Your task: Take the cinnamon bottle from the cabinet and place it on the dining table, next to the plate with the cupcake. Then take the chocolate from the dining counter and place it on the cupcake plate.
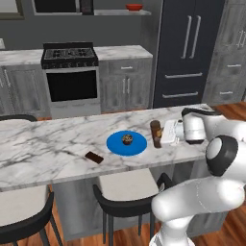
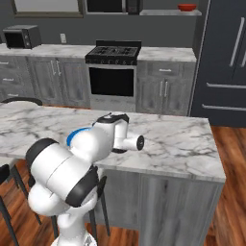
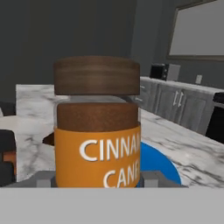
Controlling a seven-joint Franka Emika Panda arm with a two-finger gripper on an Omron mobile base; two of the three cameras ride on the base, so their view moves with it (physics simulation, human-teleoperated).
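The small clear cinnamon bottle with a brown wooden-looking cap and orange label (image 3: 97,127) is held by the gripper, slightly tilted, above the white-and-grey marbled surface (image 1: 43,144), just to the right of the round blue plate (image 1: 126,143) that carries the small dark cupcake (image 1: 127,140); in the left base view it reads as a short brown cylinder (image 1: 155,134) near the plate's rim, though whether they touch is hard to tell. It looks light and rigid, probably glass or hard plastic, so smooth and a little slippery, and likely to tip if nudged near the cap; the labelled body below the cap is the safest place to hold it. The gripper (image 1: 169,133) sits level with the bottle and right beside it, and the hand view has the bottle filling the space just ahead, with the fingers clamped on it. The thin dark chocolate bar (image 1: 94,157) lies flat on the surface left of the plate, near the front edge. Black-backed stools (image 1: 126,198) stand below that edge. Between bottle and chocolate sits the plate with the cupcake, which a low sweep could knock.
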